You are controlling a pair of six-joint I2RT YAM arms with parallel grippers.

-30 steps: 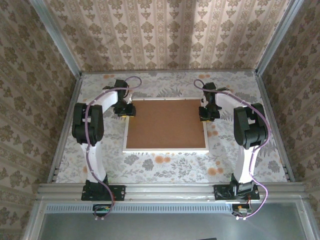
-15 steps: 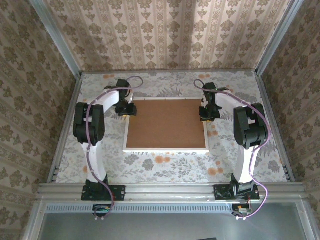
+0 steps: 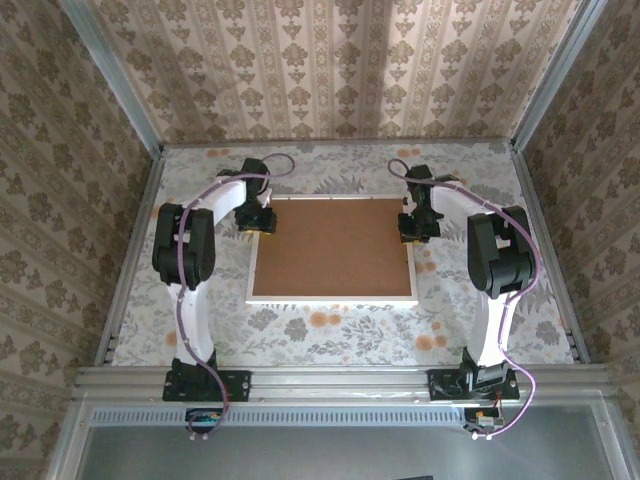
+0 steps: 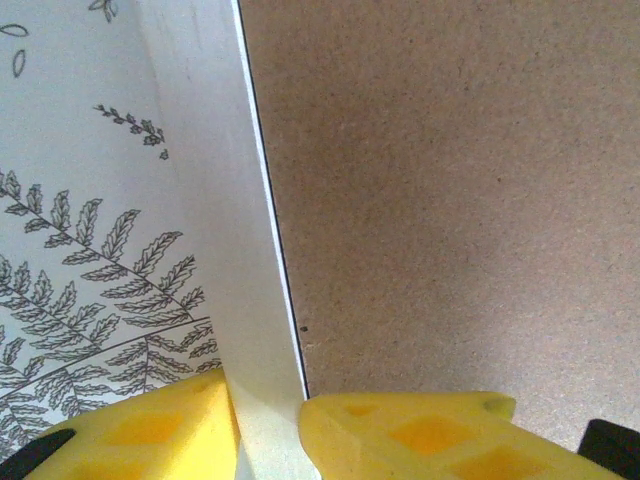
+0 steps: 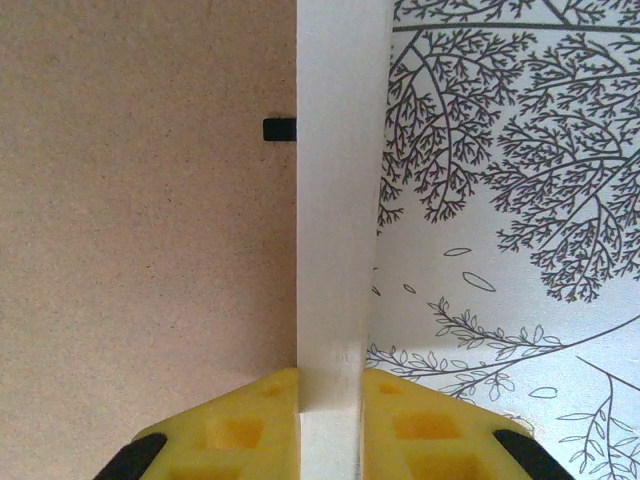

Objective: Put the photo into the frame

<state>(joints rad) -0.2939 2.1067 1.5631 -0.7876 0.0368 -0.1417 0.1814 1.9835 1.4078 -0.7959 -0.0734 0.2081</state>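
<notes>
Right now your frame lies flat near the middle of the floral table, back side up. A brown board fills it inside the thin white rim. From above, its long sides run left to right and all four edges rest on the table.

Your left gripper is at the frame's left edge, just short of the far-left corner. In the left wrist view its yellow pads straddle the white rim, one over the table's fern print and the other over the board. Both pads sit beside the rim, but you cannot tell from this whether they are squeezing it or merely flanking it.

Your right gripper is at the frame's right edge, close to the far-right corner. Its wrist camera shows the rim running straight up between the two yellow fingers, which press on it from both sides, so this hand is clamped on the frame. A small black tab sticks out from the rim over the board, a little ahead of that grip.

Both arms reach in from the near edge and bend inward toward the frame's far corners.
</notes>
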